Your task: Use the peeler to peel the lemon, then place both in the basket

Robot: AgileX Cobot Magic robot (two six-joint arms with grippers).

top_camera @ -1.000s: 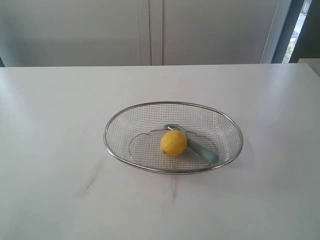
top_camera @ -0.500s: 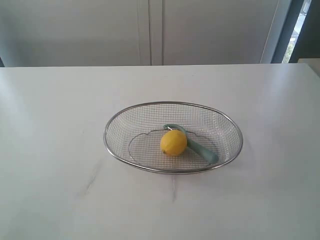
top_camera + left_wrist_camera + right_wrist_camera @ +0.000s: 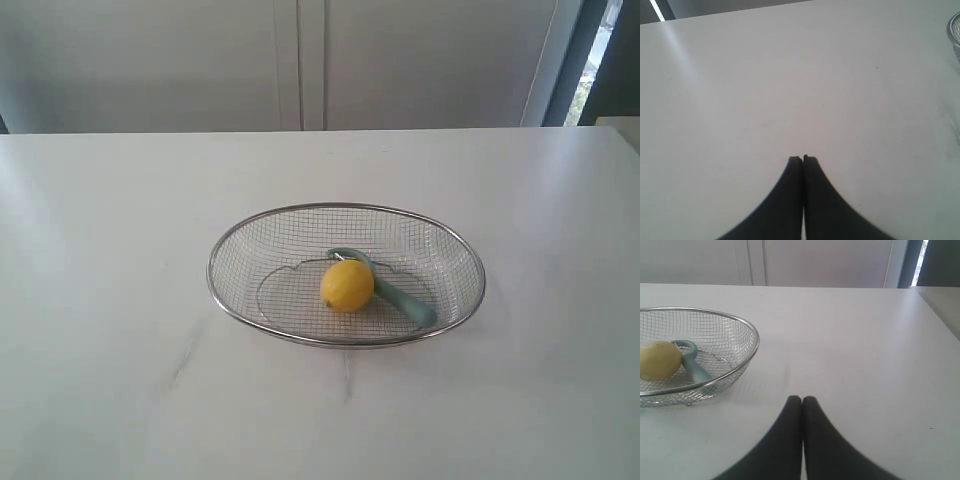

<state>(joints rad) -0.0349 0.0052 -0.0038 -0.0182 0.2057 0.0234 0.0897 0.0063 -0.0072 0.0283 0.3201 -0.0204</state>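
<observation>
Nothing has moved: lemon (image 3: 347, 285) and peeler (image 3: 402, 297) lie touching in basket (image 3: 209, 272), apparently deposited; left gripper (image 3: 803, 159) and right gripper (image 3: 802, 399) closed, empty, parked clear.

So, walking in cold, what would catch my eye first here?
The bright yellow lemon lies in the silver wire basket on the white table, the teal peeler poking out from behind it. The left gripper and right gripper are shut, empty, apart from the basket.
</observation>
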